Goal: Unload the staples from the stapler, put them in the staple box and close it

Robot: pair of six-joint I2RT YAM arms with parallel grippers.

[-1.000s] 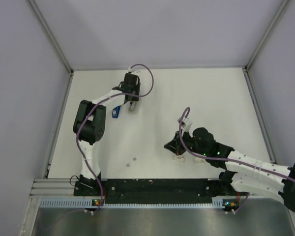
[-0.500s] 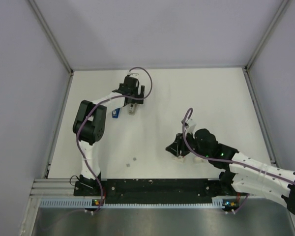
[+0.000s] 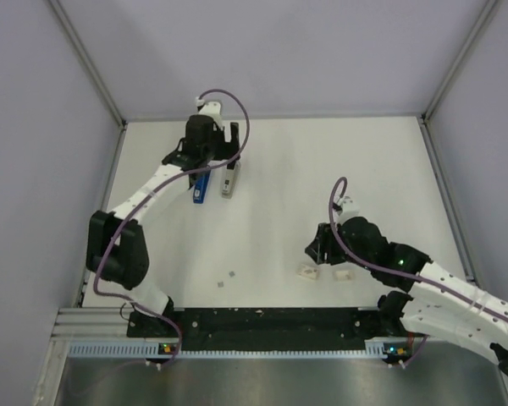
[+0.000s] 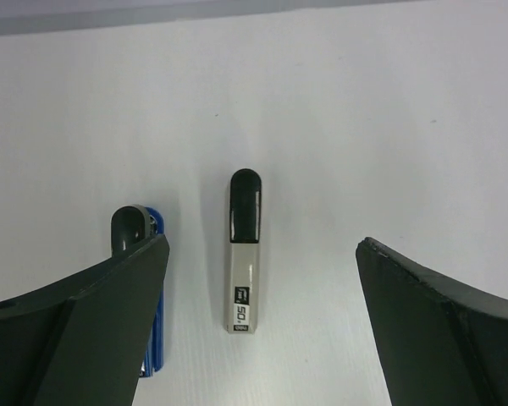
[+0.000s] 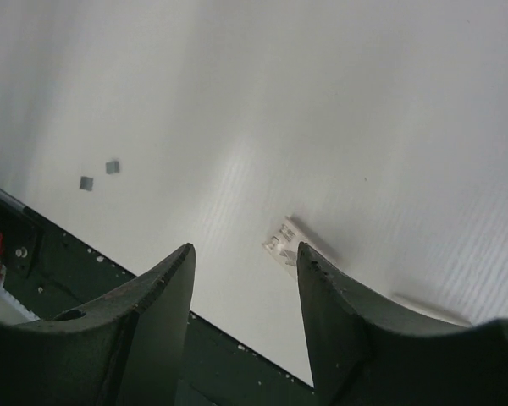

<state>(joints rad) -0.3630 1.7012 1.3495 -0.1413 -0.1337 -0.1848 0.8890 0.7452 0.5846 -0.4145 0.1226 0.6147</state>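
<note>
Two staplers lie side by side at the back left of the table. One has a grey body with a black tip [image 3: 229, 180] [image 4: 245, 254]; the other is blue, half hidden behind my left finger in the left wrist view. My left gripper [image 3: 210, 145] [image 4: 264, 245] hangs open above them, touching neither. A pale strip of staples [image 3: 307, 271] [image 5: 281, 241] lies near the front, with a second pale piece [image 3: 342, 274] beside it. My right gripper [image 3: 315, 249] [image 5: 245, 249] is open just above the strip, with nothing between its fingers.
Two tiny grey squares [image 3: 232, 273] [image 5: 113, 167] lie on the white table left of the staples. The black base rail [image 3: 271, 320] [image 5: 68, 279] runs along the near edge. Grey walls close in the table at the back and sides.
My left gripper opened, let go of the grey stapler body and moved up. My right gripper opened, left the staple strip on the table and pulled away to the right.
</note>
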